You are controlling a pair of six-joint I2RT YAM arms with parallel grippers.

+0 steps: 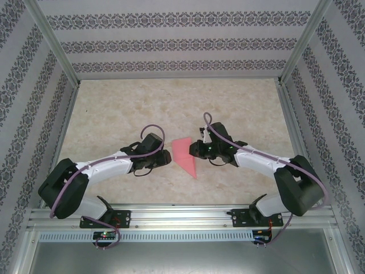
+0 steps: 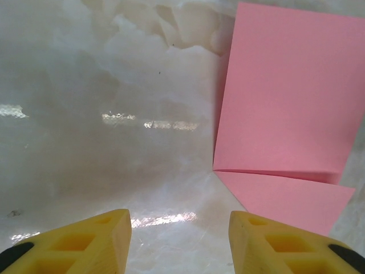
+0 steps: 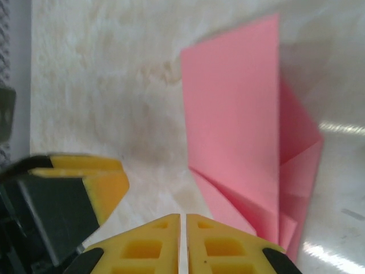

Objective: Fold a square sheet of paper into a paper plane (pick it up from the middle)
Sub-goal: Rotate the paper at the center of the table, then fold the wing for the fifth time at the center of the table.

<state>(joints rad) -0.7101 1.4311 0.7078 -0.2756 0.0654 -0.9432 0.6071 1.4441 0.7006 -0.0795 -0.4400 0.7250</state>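
Observation:
The pink square sheet of paper (image 1: 185,153) lies on the table between the two arms, folded into a pointed triangular shape with its tip toward the near edge. My left gripper (image 1: 169,157) sits just left of it, open, with bare table between its yellow fingers (image 2: 179,228); the paper (image 2: 285,114) lies ahead and to the right, one flap creased over another. My right gripper (image 1: 193,149) is at the paper's right side, shut with nothing between its fingertips (image 3: 183,220). The paper's layered flaps (image 3: 234,125) lie just ahead and to the right of it.
The beige marbled table (image 1: 171,103) has patterned walls on three sides and a metal rail (image 1: 182,214) along the near edge. The left gripper's yellow finger (image 3: 85,182) shows close by in the right wrist view.

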